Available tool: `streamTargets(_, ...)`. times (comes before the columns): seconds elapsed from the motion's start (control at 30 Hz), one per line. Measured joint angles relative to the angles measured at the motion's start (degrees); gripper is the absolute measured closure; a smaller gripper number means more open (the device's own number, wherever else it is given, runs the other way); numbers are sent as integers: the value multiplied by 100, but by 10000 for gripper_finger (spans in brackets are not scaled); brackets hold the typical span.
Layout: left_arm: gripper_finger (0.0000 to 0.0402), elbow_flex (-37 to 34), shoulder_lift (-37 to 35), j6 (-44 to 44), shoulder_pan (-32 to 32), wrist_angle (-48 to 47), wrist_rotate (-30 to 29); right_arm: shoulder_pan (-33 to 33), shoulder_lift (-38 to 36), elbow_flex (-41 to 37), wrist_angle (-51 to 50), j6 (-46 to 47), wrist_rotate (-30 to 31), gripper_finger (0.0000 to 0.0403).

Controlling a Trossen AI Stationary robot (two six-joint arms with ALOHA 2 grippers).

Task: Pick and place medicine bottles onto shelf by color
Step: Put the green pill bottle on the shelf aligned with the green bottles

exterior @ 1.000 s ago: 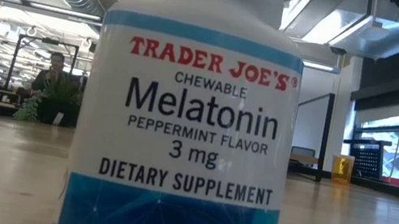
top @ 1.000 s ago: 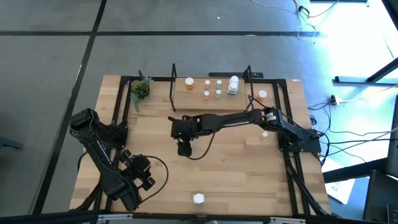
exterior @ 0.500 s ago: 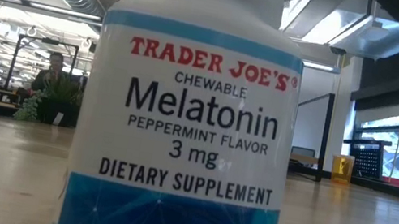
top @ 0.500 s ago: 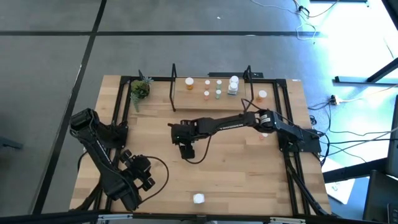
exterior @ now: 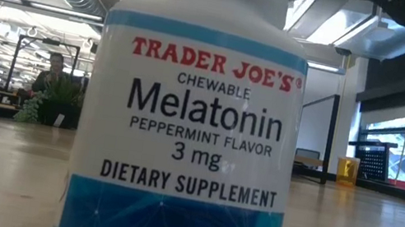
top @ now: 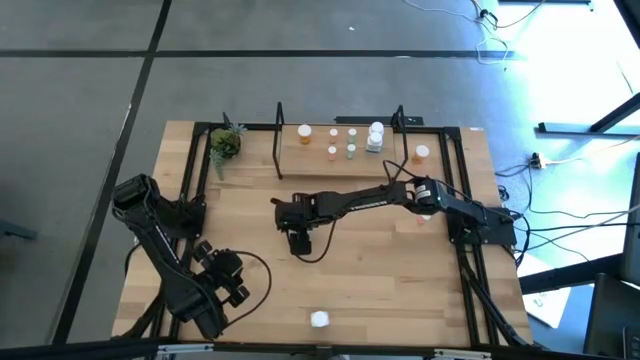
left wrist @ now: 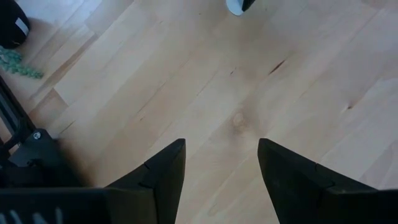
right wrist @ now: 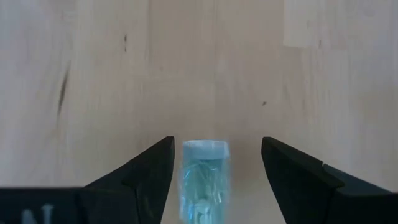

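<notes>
The right gripper [right wrist: 214, 171] is reaching over the middle of the surface [top: 380, 270] with its fingers spread wide, and a small pale green bottle [right wrist: 204, 180] lies on the wood between them, touching neither finger. It seems to lie on its side with one end pointing away from the wrist, and that is the main worry: a round bottle lying down may roll or skid off if one finger meets it before the other, and the gap looks a little uneven, with the bottle nearer one finger. If the fingers close too high they could pinch only the curved top and squirt it forward. A bottle grasped lying down would also reach the shelf [top: 300, 163] sideways and might tip against the bottles already standing there, so it could topple its neighbours or land beside the wrong colour. The left gripper [left wrist: 221, 163] waits near the front left corner, fingers spread over bare wood. A white melatonin bottle [exterior: 190, 111] stands at the front edge, just before the low camera, and blocks that view of the grasp.
</notes>
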Motion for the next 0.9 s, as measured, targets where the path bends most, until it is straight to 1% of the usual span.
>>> streamTargets(0.5, 207, 0, 0, 0, 0, 0, -13, 4, 1, -2, 31, 3, 0, 160)
streamTargets(0.9, 207, 0, 0, 4, 0, -8, -19, 7, 165, -15, 51, 152, -7, 160)
